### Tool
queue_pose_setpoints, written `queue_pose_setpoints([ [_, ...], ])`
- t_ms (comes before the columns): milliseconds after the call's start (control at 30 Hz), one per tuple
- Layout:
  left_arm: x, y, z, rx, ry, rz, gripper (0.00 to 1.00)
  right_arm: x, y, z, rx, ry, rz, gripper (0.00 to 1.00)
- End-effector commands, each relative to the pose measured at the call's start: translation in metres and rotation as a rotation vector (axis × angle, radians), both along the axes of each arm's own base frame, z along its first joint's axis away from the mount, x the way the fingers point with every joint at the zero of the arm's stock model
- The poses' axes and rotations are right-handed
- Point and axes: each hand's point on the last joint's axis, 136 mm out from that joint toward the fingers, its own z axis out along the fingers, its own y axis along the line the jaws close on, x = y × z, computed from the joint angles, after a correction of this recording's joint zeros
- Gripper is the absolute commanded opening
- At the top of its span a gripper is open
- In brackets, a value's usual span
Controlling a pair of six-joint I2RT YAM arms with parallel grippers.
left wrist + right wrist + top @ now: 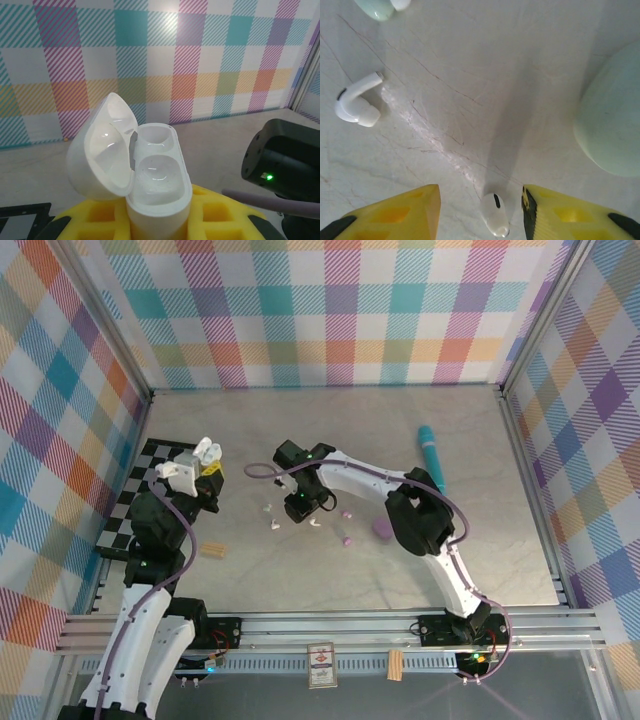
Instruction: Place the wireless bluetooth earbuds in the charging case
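Firmly, the left fingers (97, 216) clench the open white charging case (157, 185). The right fingers (395, 215) stand released over the tabletop (470, 75), a white earbud (495, 215) lying between them.

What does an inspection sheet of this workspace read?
Surface: grey marbled table, faintly scratched.
Job's things: open white case, both wells empty; one earbud and a second earbud loose on the table; purple case on the table.
Clutter: teal cylinder, wooden block.
Grippers: left gripper, jaws shut on the white case; right gripper, jaws open astride the second earbud.
Cables: purple cable along each arm.
Surroundings: plaid walls, checkerboard at left.
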Motion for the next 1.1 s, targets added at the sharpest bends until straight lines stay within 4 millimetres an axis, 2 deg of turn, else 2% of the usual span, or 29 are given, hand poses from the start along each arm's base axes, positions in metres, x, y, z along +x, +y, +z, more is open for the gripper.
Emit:
queue_pose_setpoints([
  [0, -0.003, 0.005, 0.002, 0.043, 0.001, 0.017, 0.00, -0.013, -0.003, -0.006, -0.036, 0.065, 0.043, 0.44],
  [233, -0.003, 0.000, 0.001, 0.047, 0.005, -0.016, 0.00, -0.021, -0.011, -0.018, -0.065, 0.098, 0.025, 0.33],
  [667, -0.003, -0.011, -0.003, 0.022, 0.015, -0.078, 0.00, -0.037, -0.050, -0.010, -0.143, 0.097, -0.105, 0.25],
  [733, -0.003, -0.013, -0.003, 0.017, 0.016, -0.092, 0.00, -0.038, -0.050, -0.005, -0.131, 0.096, -0.122, 0.29],
  [800, -0.003, -0.014, -0.002, 0.013, 0.013, -0.097, 0.00, -0.036, -0.048, 0.000, -0.112, 0.085, -0.126, 0.38],
  [900, -0.003, -0.014, 0.000, 0.013, 0.010, -0.094, 0.00, -0.031, -0.042, 0.008, -0.098, 0.068, -0.114, 0.45],
  [1067, -0.006, -0.012, 0.001, 0.031, 0.011, -0.087, 0.00, -0.024, -0.032, 0.007, -0.106, 0.073, -0.066, 0.46],
])
